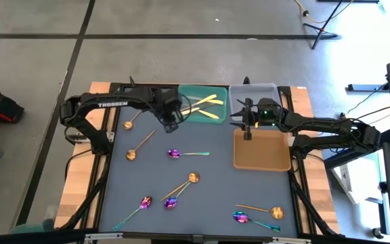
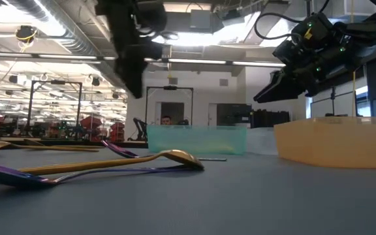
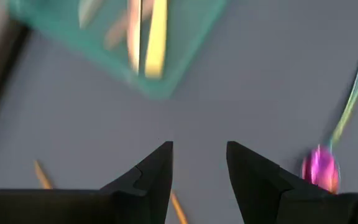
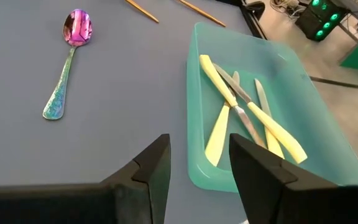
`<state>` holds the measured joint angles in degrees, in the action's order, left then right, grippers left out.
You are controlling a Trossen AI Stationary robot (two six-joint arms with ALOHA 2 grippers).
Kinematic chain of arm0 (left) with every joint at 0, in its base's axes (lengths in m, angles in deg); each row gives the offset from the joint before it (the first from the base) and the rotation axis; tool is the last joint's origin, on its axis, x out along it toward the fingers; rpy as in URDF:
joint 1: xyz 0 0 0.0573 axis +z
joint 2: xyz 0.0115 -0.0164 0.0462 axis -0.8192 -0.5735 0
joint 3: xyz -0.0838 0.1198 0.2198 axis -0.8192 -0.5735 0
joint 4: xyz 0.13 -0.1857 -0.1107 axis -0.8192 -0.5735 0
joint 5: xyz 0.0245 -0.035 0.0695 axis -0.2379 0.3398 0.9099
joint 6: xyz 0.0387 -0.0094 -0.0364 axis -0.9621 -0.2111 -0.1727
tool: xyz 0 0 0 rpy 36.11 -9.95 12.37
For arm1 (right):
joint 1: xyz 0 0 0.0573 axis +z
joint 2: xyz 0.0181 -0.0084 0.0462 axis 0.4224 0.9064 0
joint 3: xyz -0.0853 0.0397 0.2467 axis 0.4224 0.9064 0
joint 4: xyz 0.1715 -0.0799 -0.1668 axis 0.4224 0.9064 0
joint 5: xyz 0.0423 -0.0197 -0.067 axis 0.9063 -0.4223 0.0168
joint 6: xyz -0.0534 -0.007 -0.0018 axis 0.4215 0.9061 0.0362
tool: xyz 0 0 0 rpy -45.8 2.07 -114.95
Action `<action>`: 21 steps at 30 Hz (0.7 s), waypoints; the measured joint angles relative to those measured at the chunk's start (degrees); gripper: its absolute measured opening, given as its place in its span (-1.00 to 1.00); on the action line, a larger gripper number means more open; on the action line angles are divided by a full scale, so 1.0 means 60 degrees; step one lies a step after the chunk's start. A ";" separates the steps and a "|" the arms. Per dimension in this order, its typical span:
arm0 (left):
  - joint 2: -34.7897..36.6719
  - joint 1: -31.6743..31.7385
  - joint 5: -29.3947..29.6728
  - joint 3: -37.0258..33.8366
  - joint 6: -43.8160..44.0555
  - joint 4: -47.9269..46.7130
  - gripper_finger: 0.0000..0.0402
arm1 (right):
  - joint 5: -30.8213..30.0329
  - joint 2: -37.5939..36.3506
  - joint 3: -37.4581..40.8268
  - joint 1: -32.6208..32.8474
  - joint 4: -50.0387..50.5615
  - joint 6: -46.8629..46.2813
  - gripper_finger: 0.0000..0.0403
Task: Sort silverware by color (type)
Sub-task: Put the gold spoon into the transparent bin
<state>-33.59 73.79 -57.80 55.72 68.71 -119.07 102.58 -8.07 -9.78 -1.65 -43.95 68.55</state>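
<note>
Several pale yellow knives [image 4: 247, 112] lie in the green tray [image 1: 196, 91] at the table's far middle. Copper spoons [image 1: 131, 154] and purple spoons with teal handles [image 1: 174, 153] lie scattered flat on the dark mat. My left gripper [image 1: 172, 124] hangs open above the mat, just off the green tray's near left corner. In its wrist view, a copper spoon's handle shows between the fingers of my left gripper [image 3: 199, 163]. My right gripper [image 1: 248, 132] stands open and holds nothing, raised between the grey tray [image 1: 252, 89] and the orange tray [image 1: 261, 166]. It faces the green tray [image 4: 197, 174].
More spoons lie toward the near edge: a copper one [image 1: 193, 177], two purple ones [image 1: 171, 202], and a copper and purple pair [image 1: 276, 213] at the near right. Another copper spoon [image 1: 128, 125] lies at the far left. The three trays line the far and right side.
</note>
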 joint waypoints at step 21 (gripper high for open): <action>0.0000 -0.0251 -0.0344 -0.3082 0.3255 -0.1397 -0.30 | 0.0250 0.0000 0.0297 0.0011 -0.0066 -0.2259 -0.25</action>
<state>-33.59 72.29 -59.87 37.23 88.24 -127.46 104.07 -8.07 -8.00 -1.58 -44.34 55.00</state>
